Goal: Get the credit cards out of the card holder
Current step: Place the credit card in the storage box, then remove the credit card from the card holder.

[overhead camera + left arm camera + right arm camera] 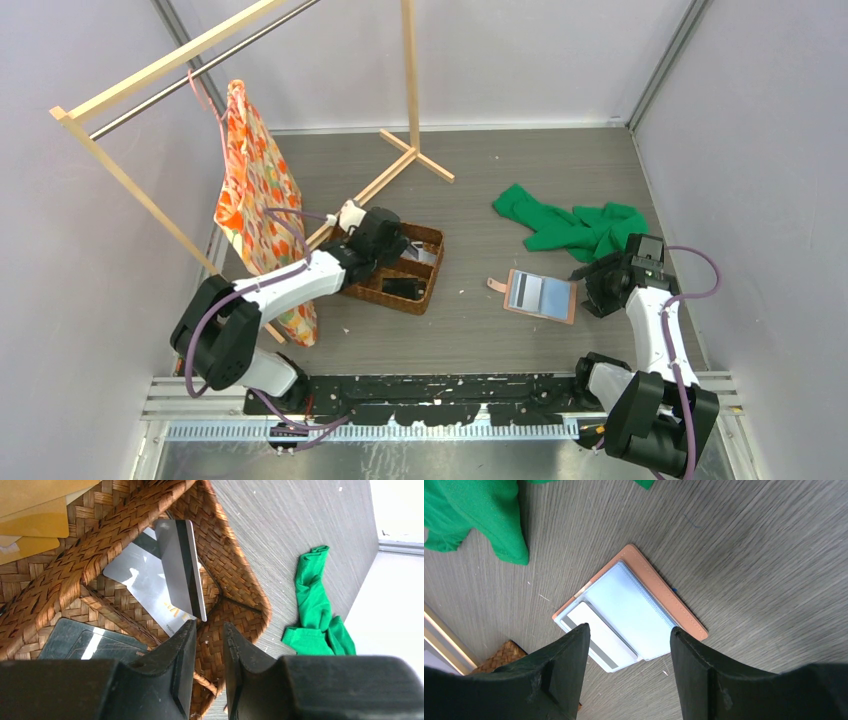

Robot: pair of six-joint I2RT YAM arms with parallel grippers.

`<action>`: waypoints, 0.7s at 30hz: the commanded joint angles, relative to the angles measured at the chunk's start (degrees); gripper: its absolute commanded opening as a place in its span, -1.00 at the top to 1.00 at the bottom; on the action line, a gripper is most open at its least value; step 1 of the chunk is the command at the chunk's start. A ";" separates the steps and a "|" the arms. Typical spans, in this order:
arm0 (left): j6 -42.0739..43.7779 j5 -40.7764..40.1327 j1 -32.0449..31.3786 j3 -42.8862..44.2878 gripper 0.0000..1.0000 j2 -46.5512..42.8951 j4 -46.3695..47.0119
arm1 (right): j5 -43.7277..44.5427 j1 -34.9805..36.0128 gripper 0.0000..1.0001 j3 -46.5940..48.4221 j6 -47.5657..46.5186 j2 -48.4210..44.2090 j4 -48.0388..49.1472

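Step in hand: drop-off of a pulled card, as we read it. The left jaws sit over the basket [250, 597], parted by a narrow gap w/ nothing btwn them. A grey card w/ black mag stripe [180, 565] stands tilted just off the tips. Its lower corner is close to one finger [186, 645]; can't tell if touching. We judge it let go, or about to be.

Under it lies a silver card [132, 575]. Gold cards [35, 522] are in the next compartment and a dark card [85, 640] in the near one.

The right jaws hover part open above the card holder [629, 605], gripping nothing. Holder lies unfolded flat on the bench [480, 180], well right of the basket, near the green cloth [575, 228].

One striped card [596, 639] shows in a clear sleeve, so task prob. not done. Other sleeves look empty from here, not certain.

Next move, our judgement:
- Left arm lifts clear of the basket rim w/o snagging the weave, then crosses to the holder.
- Thin card lies flush in the sleeve, so it needs a pinch on the exposed edge and a pull along the sleeve mouth.
- Right jaws likely must pin the holder, else it slides.
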 commanded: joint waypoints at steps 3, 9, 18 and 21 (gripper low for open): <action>5.60 -4.04 -1.43 2.86 0.43 -8.08 -0.81 | -0.72 -0.24 -0.30 1.02 -0.77 -1.10 0.39; 11.67 -8.11 -6.24 5.87 0.43 -11.24 -0.93 | -0.89 -0.21 -0.29 0.85 -0.40 -1.03 0.74; 20.20 1.29 -8.19 9.43 0.42 -5.50 5.25 | -0.72 -0.16 -0.30 1.11 -0.35 -1.69 0.23; 25.45 9.30 -9.74 16.66 0.42 1.70 1.55 | -1.18 -0.20 -0.30 1.15 -0.35 -1.84 0.51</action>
